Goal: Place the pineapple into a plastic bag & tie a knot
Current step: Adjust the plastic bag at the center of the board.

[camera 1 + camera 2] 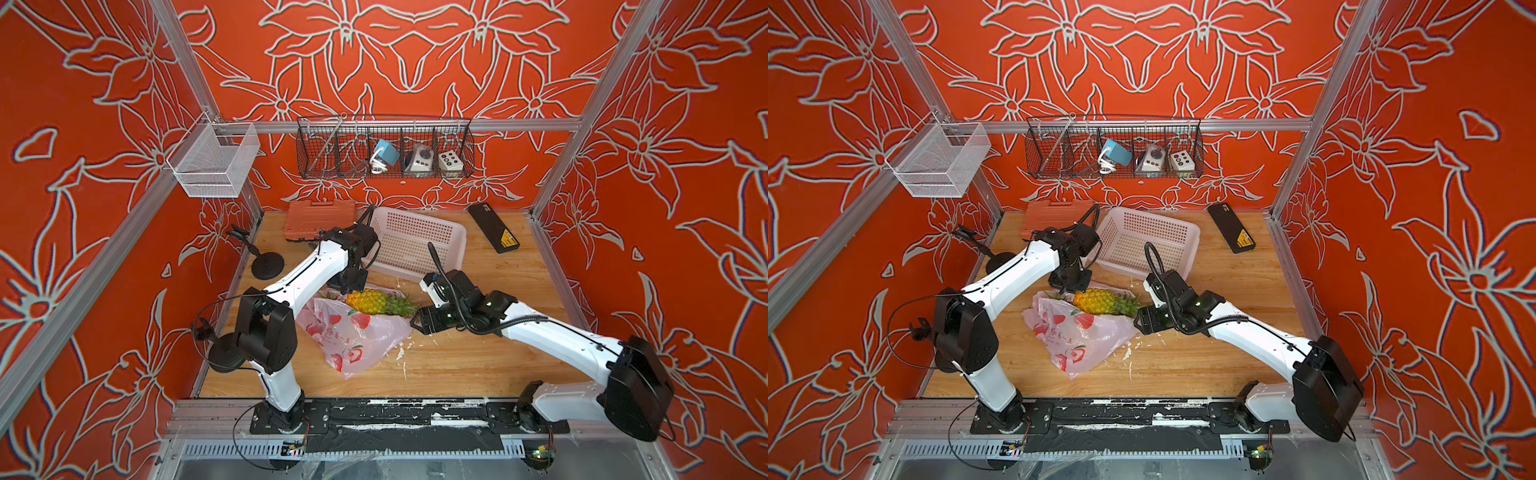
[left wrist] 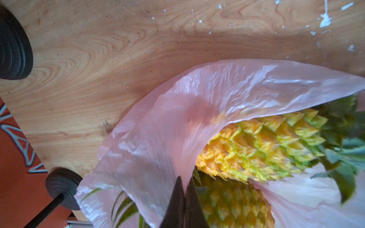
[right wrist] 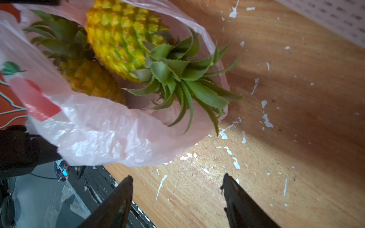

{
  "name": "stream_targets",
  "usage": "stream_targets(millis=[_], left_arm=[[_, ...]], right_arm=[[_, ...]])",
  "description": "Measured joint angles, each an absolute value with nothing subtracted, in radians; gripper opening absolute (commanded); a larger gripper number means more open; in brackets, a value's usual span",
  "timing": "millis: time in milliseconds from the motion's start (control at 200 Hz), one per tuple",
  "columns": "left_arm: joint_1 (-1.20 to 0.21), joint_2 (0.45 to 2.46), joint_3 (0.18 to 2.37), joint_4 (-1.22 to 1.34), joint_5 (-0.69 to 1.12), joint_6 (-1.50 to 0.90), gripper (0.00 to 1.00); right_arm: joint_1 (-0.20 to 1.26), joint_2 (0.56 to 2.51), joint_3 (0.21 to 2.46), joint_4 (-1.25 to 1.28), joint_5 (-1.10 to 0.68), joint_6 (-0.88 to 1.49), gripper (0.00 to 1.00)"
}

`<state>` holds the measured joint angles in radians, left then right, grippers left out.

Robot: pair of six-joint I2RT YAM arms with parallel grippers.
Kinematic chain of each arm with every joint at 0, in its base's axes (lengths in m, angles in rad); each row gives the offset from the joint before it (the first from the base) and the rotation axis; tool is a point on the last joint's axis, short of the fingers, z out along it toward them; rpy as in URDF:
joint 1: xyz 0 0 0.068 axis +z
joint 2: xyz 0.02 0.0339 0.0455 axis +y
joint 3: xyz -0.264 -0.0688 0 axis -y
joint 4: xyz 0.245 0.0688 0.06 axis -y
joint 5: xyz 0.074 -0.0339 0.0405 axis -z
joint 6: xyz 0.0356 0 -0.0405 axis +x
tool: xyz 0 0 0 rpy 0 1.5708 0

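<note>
The pale-pink plastic bag (image 1: 353, 336) (image 1: 1084, 336) lies on the wooden table with its mouth facing away from the front edge. A yellow pineapple (image 1: 368, 301) (image 3: 122, 35) rests in the mouth, its green crown sticking out. A second pineapple (image 3: 88, 81) (image 2: 233, 203) lies deeper inside. My left gripper (image 2: 184, 180) (image 1: 343, 291) is shut, pinching the bag's rim film (image 2: 197, 98) beside the fruit (image 2: 256, 148). My right gripper (image 3: 177, 177) (image 1: 413, 322) hovers open over bare wood just right of the bag (image 3: 98, 134), nothing between its fingers. The knot is out of view.
A white perforated basket (image 1: 415, 245) sits tilted behind the bag. An orange tool case (image 1: 320, 218) and a black flat box (image 1: 494, 228) lie at the back. A black round stand base (image 1: 268, 266) is at the left. White flecks litter the wood (image 3: 266, 120).
</note>
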<state>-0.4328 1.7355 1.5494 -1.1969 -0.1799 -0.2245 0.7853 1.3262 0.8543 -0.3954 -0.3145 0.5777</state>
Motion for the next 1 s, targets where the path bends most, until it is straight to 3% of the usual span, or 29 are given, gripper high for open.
stream_targets(millis=[320,635,1001], left_arm=[[-0.433,1.668,1.586,-1.198,-0.147,-0.227,0.0],[-0.433,1.668,1.586,-1.2,-0.132,-0.221,0.0],[-0.433,1.667,1.586,-1.2,-0.128,-0.215,0.0]], right_arm=[[0.785,1.373,0.809,-0.182,-0.29,0.785,0.78],[0.811,1.437,0.777,-0.063,-0.313,0.887,0.67],[0.847,1.377,0.696,-0.062,-0.315,0.925,0.74]])
